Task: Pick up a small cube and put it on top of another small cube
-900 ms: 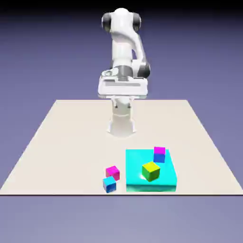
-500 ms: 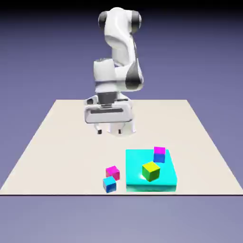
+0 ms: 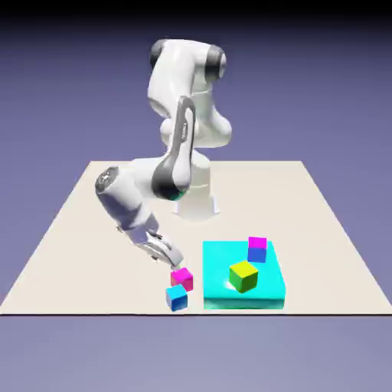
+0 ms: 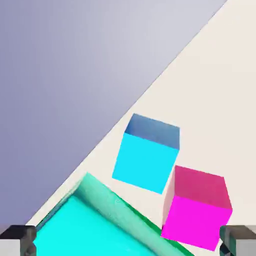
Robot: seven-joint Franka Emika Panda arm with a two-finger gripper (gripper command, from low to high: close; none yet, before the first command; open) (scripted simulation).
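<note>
End effector spread open above unlabelled small cube, magenta cube.

We are looking at a rendered simulation: a flat beige bench floating before a plain blue-violet backdrop.

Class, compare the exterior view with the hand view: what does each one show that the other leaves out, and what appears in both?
Only the exterior view shows the white arm, the yellow-topped green cube and the magenta-topped blue cube, both standing on the teal block. Only the hand view shows the gripper from behind its grey fingertips, jaws wide apart with nothing between them. Both show the cyan-topped cube, the all-magenta cube beside it, part of the teal block and the table.
</note>
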